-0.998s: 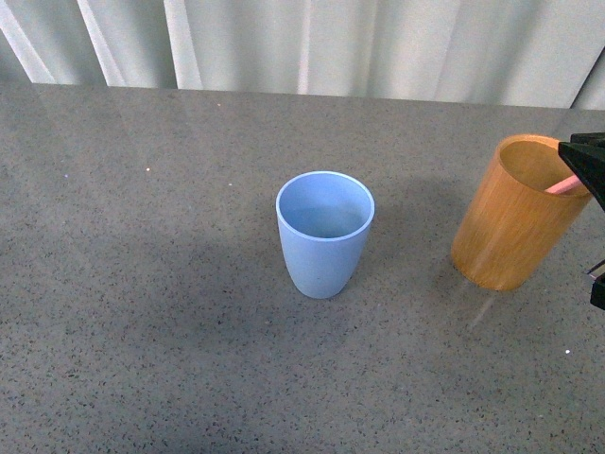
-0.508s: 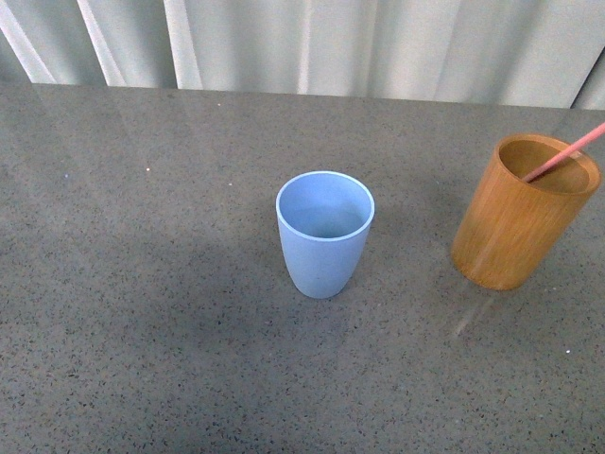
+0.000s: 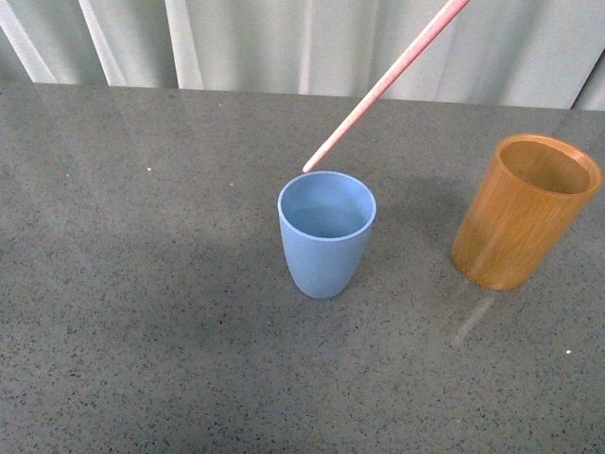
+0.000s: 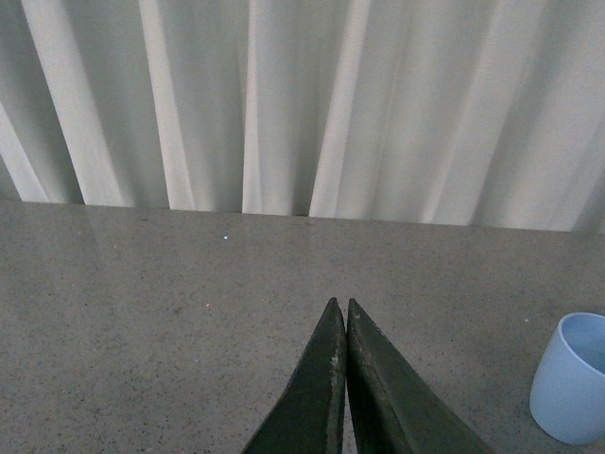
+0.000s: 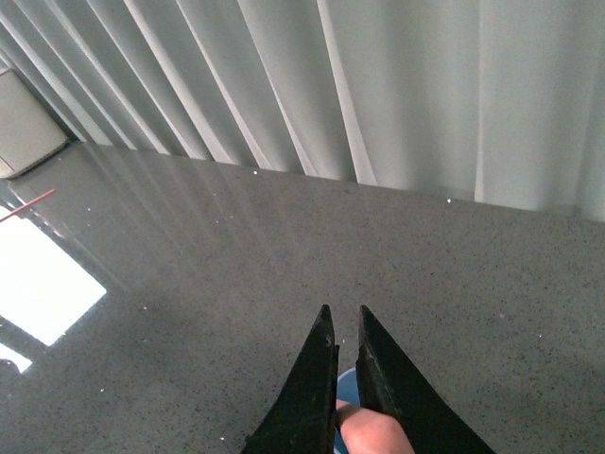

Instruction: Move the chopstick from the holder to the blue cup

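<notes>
The blue cup [image 3: 326,234] stands upright with nothing inside. The wooden holder [image 3: 523,210], to the cup's right, shows nothing inside either. The pink chopstick [image 3: 383,86] slants in the air, its tip just above the cup's far left rim, not over the middle. The right gripper [image 5: 342,310] pinches it high above the cup. Lowered or dropped here, it would likely clip the rim, fall behind the cup or tip it. The left gripper [image 4: 341,305], fingers pressed together on nothing, waits well apart from the cup.
</notes>
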Available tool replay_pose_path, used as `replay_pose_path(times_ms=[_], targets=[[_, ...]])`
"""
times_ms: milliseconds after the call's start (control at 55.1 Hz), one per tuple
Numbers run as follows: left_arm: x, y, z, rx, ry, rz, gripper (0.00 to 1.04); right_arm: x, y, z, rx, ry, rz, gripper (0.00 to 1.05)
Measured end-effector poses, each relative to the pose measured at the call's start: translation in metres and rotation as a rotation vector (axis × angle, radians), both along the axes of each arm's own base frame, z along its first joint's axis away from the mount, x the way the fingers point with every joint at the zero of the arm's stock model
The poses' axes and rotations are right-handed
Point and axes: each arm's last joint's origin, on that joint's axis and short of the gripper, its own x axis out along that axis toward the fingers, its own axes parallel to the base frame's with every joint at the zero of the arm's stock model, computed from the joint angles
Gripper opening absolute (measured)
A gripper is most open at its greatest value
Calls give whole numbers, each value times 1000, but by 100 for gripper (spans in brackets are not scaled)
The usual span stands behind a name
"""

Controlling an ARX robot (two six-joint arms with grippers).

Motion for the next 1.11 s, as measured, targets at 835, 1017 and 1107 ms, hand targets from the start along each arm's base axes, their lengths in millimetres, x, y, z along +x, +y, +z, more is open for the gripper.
replay_pose_path(times_ms=[835, 1017, 1107], targets=[[0, 0, 0, 0, 0, 0, 4, 32, 5, -50, -129, 111, -19, 32], [0, 0, 0, 0, 0, -1, 4, 16, -15, -45, -205, -216, -494, 24], [0, 0, 0, 0, 0, 1, 4, 1, -35, -48, -237, -261, -609, 8]])
